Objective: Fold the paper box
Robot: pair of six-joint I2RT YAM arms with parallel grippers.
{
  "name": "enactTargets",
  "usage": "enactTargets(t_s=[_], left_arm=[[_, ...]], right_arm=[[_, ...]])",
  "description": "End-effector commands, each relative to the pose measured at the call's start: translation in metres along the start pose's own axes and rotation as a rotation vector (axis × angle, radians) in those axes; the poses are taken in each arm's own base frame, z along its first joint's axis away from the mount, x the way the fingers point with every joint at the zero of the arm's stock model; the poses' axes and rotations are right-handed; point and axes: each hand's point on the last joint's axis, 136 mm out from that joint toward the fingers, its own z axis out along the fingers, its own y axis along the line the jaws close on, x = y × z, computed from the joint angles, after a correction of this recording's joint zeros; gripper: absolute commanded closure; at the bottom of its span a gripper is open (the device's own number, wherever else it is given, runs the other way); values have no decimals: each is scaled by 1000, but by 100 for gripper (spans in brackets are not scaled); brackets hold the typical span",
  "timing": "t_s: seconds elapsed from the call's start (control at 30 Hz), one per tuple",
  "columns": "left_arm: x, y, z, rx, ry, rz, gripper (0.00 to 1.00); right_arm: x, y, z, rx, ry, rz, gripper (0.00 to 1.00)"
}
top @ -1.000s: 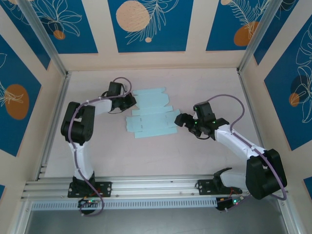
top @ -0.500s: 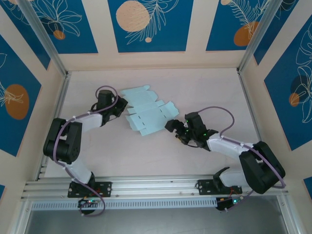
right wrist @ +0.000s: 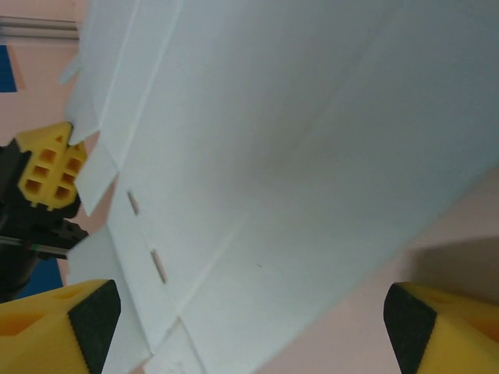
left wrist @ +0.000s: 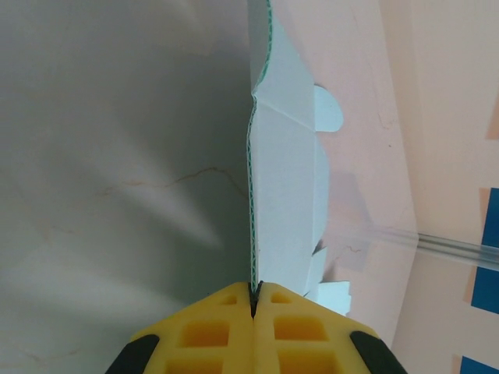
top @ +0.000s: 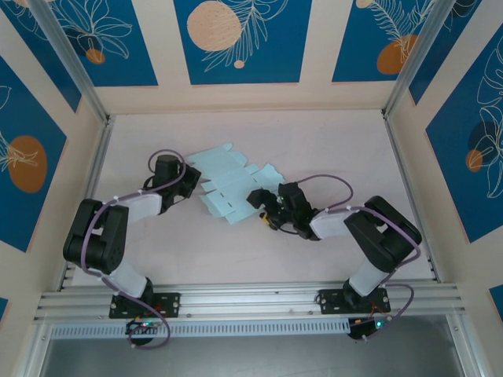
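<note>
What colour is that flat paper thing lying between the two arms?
The paper box is a pale light blue, almost mint. The top external view shows it best.

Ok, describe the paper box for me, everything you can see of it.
The paper box is a not yet folded die-cut sheet of thin, pale mint card, with crease lines, small slots and rounded tabs. It lies slantwise on the table between the arms. The left gripper is shut on its left edge, fingers pinching the card. The right gripper stands open at its right side, not closed on it.
</note>
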Motion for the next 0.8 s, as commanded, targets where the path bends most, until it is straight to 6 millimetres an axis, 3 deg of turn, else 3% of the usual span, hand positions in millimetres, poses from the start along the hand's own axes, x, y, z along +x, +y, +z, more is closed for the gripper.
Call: enactTargets(t_s=[0.0, 0.13, 0.3, 0.63, 0.7, 0.77], left_arm=[[-2, -7, -9, 27, -24, -5, 100], [1, 0, -12, 23, -19, -14, 100], [2, 5, -17, 10, -29, -6, 100], [15, 33, -18, -23, -4, -36, 99], [15, 39, -19, -33, -8, -39, 87], [16, 44, -20, -39, -9, -40, 66]], right_arm=[[-4, 9, 15, -36, -4, 0, 13], [-9, 18, 22, -46, -14, -16, 20], [-16, 19, 15, -10, -50, -51, 27], [-29, 36, 18, -48, -35, -126, 68], [-30, 40, 15, -53, -28, -146, 73], [-31, 41, 10, -42, -14, -171, 78]])
